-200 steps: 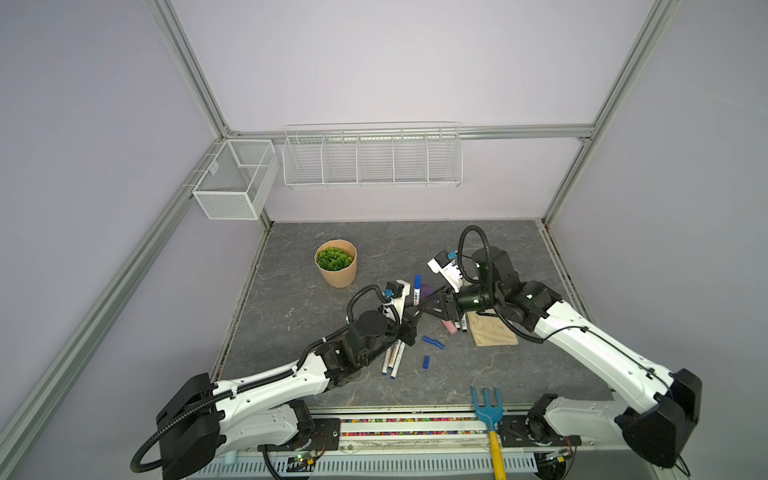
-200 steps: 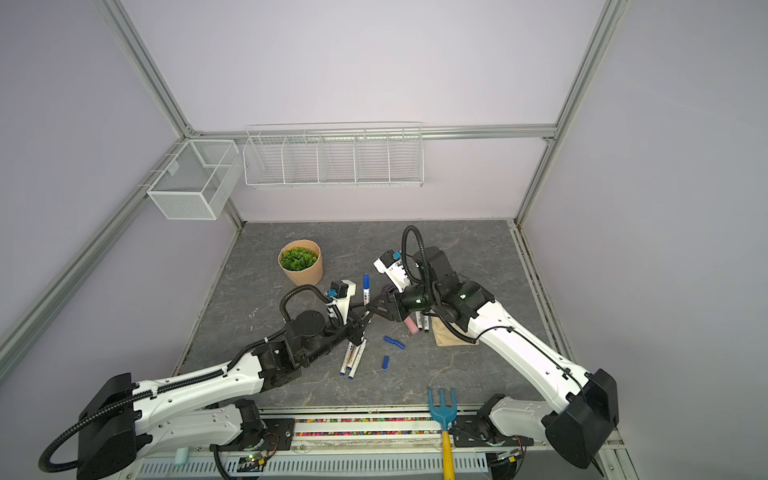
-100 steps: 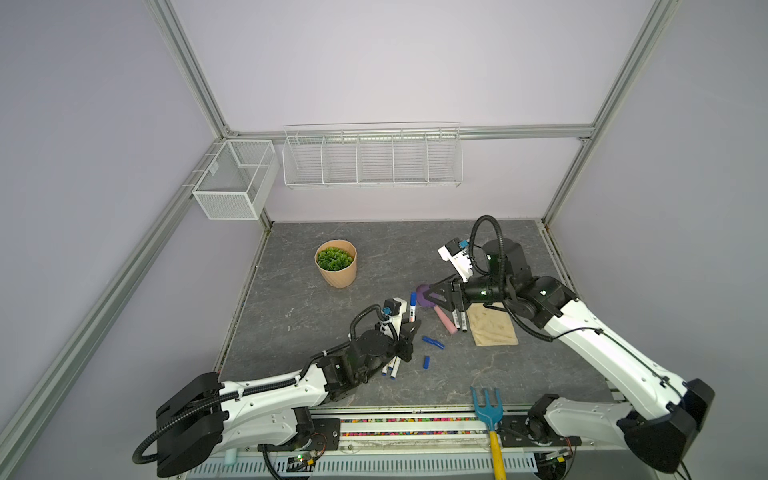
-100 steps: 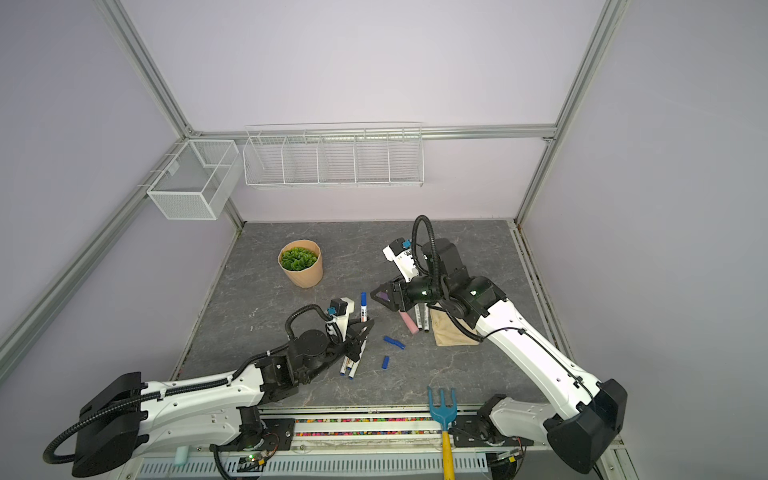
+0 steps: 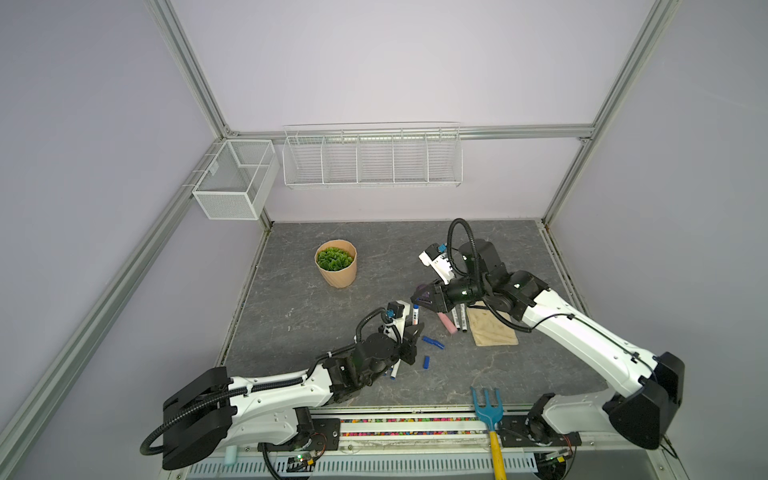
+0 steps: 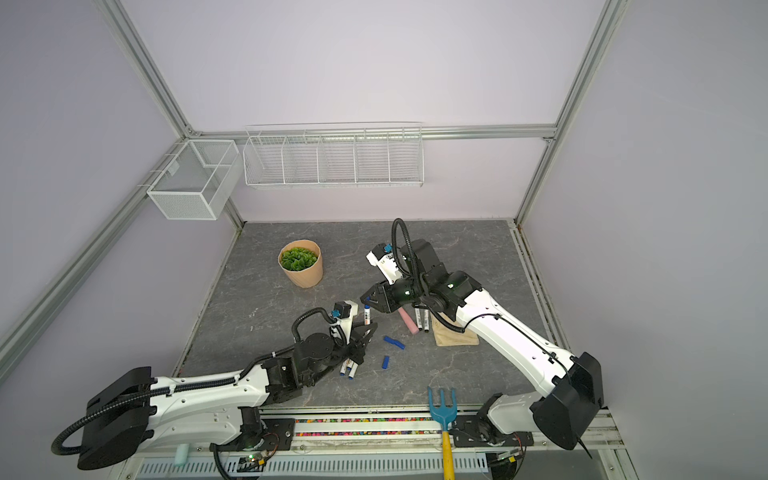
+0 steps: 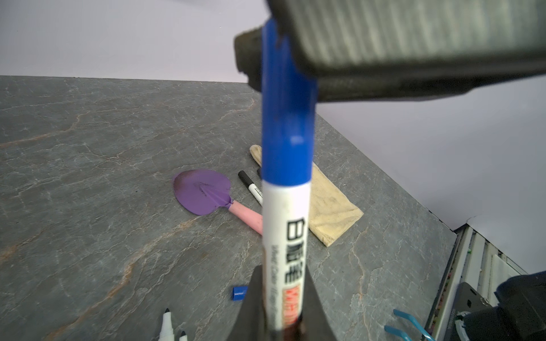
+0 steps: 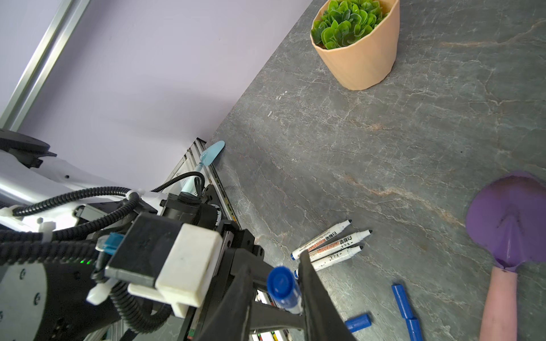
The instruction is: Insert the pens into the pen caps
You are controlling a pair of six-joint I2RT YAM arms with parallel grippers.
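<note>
Reader: Pens first, please. Where does each one sit, measured from the plant pot [image 5: 336,266]?

Describer: 6 white pens are visible. 1 pen [image 5: 415,314] stands roughly upright, to the right of the pot and nearer the front rail [image 5: 395,428], with a blue cap [image 7: 286,118] on its upper end. 3 uncapped pens [image 8: 331,245] lie side by side on the grey tabletop [image 5: 299,316], nearer the front than the pot. In both top views they are partly hidden under the left arm [image 5: 282,388]. 2 pens with black ends [image 7: 250,185] lie farther right of the pot, just beside the pink handle of a purple trowel [image 7: 204,192]. A folded beige cloth [image 5: 492,328] lies farther from the pot again.

Reader: What are the jaws doing?

Describer: The left jaws are clamped on the lower barrel of that upright pen. The right jaws hover at its capped end, and 1 ribbed pad [image 7: 413,44] sits close against the cap. They do not grip the cap yet.

Reader: Any loose caps?

Describer: 3 blue caps [image 8: 403,304] lie on the tabletop, right of the pot and toward the front rail. 2 caps [image 5: 432,343] touch end to end, and 1 cap [image 5: 426,361] lies apart from them, nearer the rail.
</note>
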